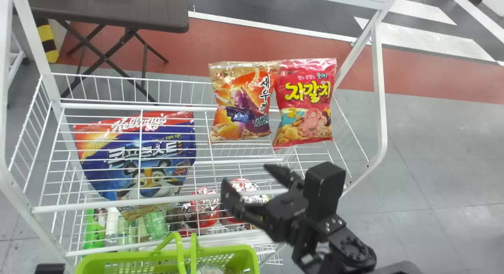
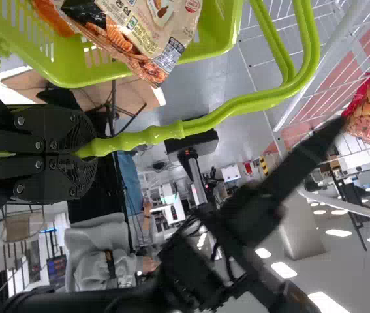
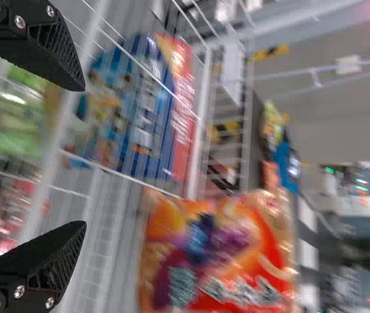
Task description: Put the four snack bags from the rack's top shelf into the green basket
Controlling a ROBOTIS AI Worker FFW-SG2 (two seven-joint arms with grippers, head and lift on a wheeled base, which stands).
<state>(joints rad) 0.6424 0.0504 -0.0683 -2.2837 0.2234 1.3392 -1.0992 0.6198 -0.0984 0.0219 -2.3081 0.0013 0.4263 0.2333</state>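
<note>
The right gripper, spread wide, hovers near the orange snack bag. The left gripper clamps the green basket by its handle.

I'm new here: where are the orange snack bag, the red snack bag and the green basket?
Orange snack bag [image 1: 241, 104]: head view, middle of its front.
Red snack bag [image 1: 304, 102]: head view, middle of its front.
Green basket [image 1: 228, 249]: head view, its far rim.
</note>
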